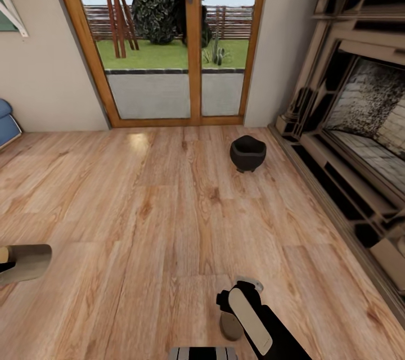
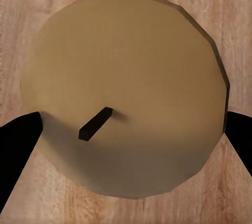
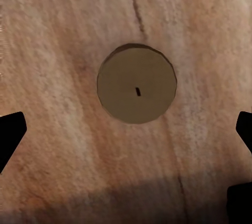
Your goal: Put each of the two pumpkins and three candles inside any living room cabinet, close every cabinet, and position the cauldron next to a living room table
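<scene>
The small round black cauldron (image 1: 247,153) stands on the wooden plank floor (image 1: 140,208), near the stone fireplace surround (image 1: 349,124) and the glazed wooden doors (image 1: 174,39). The left end effector (image 2: 126,129) holds a tan cylindrical candle (image 2: 126,92) between its dark fingers (image 2: 16,150). The right end effector (image 3: 126,145) hangs wide open above a second tan candle (image 3: 136,83) standing upright on the floor, not touching it.
</scene>
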Available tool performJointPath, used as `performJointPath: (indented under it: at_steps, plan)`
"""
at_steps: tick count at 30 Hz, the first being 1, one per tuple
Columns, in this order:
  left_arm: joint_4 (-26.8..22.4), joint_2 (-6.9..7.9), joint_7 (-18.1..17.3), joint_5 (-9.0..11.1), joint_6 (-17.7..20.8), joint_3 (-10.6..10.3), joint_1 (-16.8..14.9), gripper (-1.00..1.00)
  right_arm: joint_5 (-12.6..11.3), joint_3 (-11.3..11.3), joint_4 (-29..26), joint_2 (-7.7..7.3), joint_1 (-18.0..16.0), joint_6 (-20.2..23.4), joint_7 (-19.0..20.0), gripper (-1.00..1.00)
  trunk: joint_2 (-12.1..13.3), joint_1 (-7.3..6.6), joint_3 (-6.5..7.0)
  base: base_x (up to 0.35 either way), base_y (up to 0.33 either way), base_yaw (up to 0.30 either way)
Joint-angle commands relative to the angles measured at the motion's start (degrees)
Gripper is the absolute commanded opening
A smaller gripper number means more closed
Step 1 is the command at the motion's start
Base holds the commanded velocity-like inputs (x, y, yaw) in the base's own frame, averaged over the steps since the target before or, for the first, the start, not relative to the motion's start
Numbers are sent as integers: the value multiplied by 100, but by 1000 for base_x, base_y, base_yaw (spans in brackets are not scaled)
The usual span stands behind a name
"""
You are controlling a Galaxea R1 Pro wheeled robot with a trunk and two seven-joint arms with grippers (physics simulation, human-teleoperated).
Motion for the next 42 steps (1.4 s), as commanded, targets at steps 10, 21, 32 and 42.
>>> performJointPath:
  at_steps: [10,21,32,42]
  plan:
    - [0,2,0,-10,-7,10,0,-100,0,7,0,-16,0,-2,4,100,0,0,0,2,161,0]
    - [-8,4,-6,-8,-7,16,1,-100,12,18,0,-27,-2,-28,32,100,-1,3,-22,2,34,0]
    - [-9,14,-9,-5,-7,185,1,-100,301,-5,410,-108,-2,-510,475,100,-13,26,-222,0,0,0]
    - [-9,15,-9,-12,-7,194,1,-100,584,-9,492,-137,-2,-718,753,100,-25,49,-421,0,0,0]
